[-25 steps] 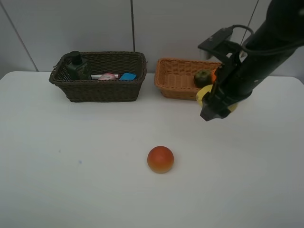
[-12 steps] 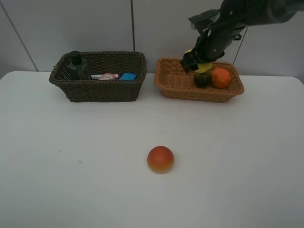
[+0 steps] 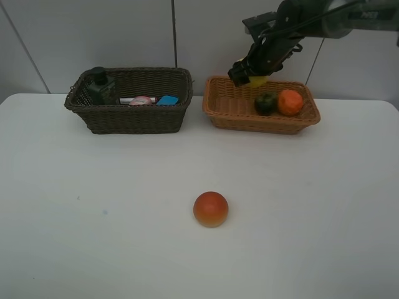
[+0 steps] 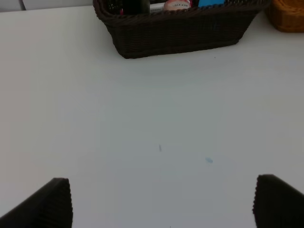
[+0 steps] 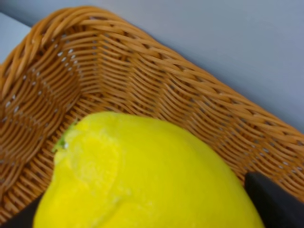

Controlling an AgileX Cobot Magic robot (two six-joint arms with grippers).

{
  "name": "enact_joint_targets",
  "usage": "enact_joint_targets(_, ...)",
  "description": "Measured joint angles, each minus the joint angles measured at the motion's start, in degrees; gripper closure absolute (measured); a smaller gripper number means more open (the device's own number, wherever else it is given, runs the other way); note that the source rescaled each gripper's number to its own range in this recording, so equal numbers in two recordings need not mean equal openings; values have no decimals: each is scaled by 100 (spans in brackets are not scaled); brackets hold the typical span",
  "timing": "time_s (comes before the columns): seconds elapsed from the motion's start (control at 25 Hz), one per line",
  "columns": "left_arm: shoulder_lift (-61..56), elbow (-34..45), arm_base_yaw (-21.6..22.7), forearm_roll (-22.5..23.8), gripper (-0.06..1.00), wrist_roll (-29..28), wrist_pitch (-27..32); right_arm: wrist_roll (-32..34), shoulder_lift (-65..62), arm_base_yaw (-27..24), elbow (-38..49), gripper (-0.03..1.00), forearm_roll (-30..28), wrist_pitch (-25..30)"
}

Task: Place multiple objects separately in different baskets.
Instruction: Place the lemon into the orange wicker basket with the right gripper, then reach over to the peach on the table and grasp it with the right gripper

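My right gripper (image 3: 249, 76) is shut on the yellow lemon (image 3: 258, 80) and holds it over the back of the light orange-tan basket (image 3: 234, 112). The lemon (image 5: 142, 175) fills the right wrist view above the basket's weave (image 5: 118, 71). In that basket lie a mangosteen (image 3: 265, 103) and an orange (image 3: 290, 102). The red-orange peach-like fruit (image 3: 211, 208) sits on the white table (image 3: 93, 218). The dark brown basket (image 3: 131, 118) holds the green pump bottle (image 3: 101, 88), the pink bottle (image 3: 142, 99) and a blue item (image 3: 167, 99). My left gripper (image 4: 161, 204) is open over bare table.
The dark basket (image 4: 180, 33) shows at the far side of the left wrist view, with the tan basket's corner (image 4: 287, 16) beside it. A grey wall stands behind the table.
My right arm has carried the lemon from in front of the tan basket back to over the basket's rear left part. The peach-like fruit has not moved.
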Motion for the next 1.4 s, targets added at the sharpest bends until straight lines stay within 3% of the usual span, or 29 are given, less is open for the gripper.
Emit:
enact_joint_targets(0.08, 0, 0, 0, 0, -6, 0, 0, 130, 0, 0, -6, 58, 5, -29)
enact_joint_targets(0.2, 0, 0, 0, 0, -6, 0, 0, 482, 0, 0, -6, 24, -49, -64)
enact_joint_targets(0.24, 0, 0, 0, 0, -6, 0, 0, 560, 0, 0, -6, 18, -73, -41)
enact_joint_targets(0.36, 0, 0, 0, 0, -6, 0, 0, 806, 0, 0, -6, 11, -120, 219)
enact_joint_targets(0.48, 0, 0, 0, 0, -6, 0, 0, 1113, -5, 0, -6, 9, -120, 761)
enact_joint_targets(0.84, 0, 0, 0, 0, -6, 0, 0, 1907, -605, 0, -11, 9, 422, 3138)
enact_joint_targets(1.16, 0, 0, 0, 0, -6, 0, 0, 2354, -1160, 129, 481, 9, 1503, 3253)
enact_joint_targets(1.4, 0, 0, 0, 0, -6, 0, 0, 2242, -1779, 1154, 1789, 9, 966, 3261)
